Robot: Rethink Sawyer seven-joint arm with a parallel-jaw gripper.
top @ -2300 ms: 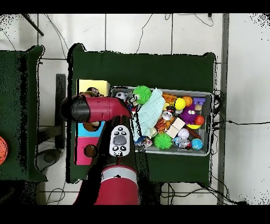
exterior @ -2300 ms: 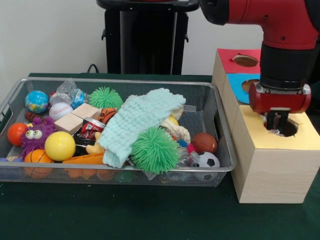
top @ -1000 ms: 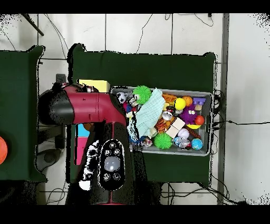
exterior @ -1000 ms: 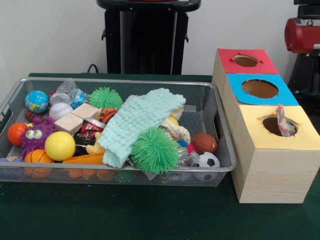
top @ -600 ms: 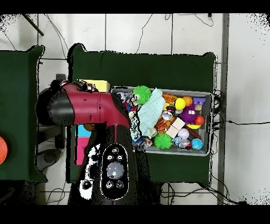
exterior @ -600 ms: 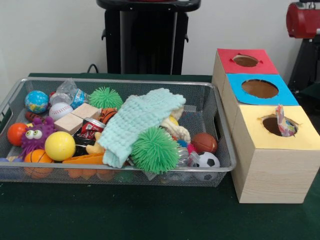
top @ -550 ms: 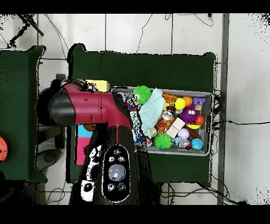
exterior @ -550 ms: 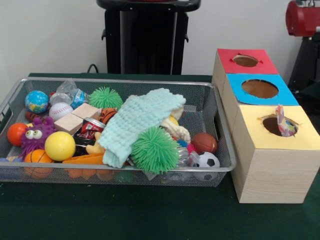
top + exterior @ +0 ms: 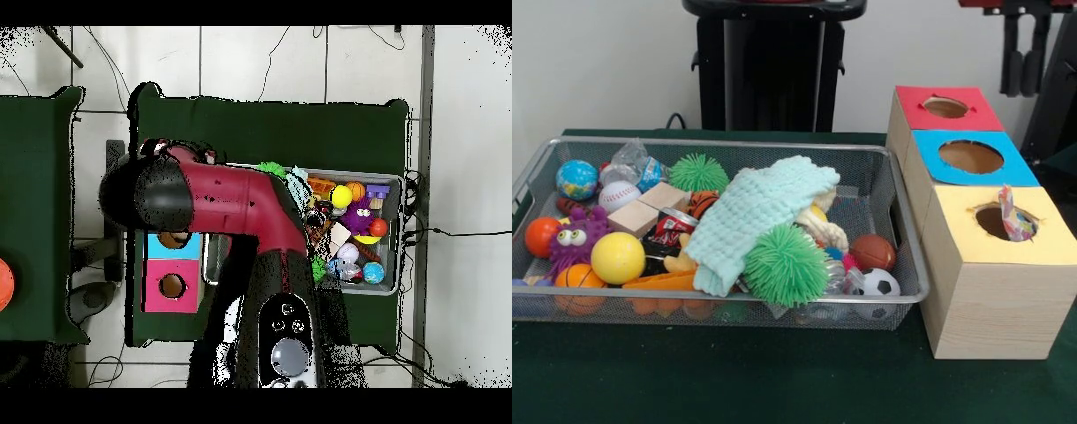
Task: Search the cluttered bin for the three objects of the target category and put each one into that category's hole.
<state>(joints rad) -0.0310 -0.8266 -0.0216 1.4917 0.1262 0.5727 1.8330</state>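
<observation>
Gripper (image 9: 1024, 62) is parked high above the red box (image 9: 945, 108), fingers slightly apart, nothing held. One patterned piece (image 9: 1012, 215) is left poking out of the yellow hole (image 9: 1002, 223). The bin (image 9: 777, 147) sits down-left of the gripper, no other patterned pieces spotted.

Front view: bin (image 9: 538, 168) occupied table's left and centre. Three boxes (image 9: 993, 291) stood in row at right edge, touching; cloth (image 9: 750, 212) lay atop bin's clutter.

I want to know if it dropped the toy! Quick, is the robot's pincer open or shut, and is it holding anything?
Pincer: open and empty, raised above the boxes at the top edge of the front view.
</observation>
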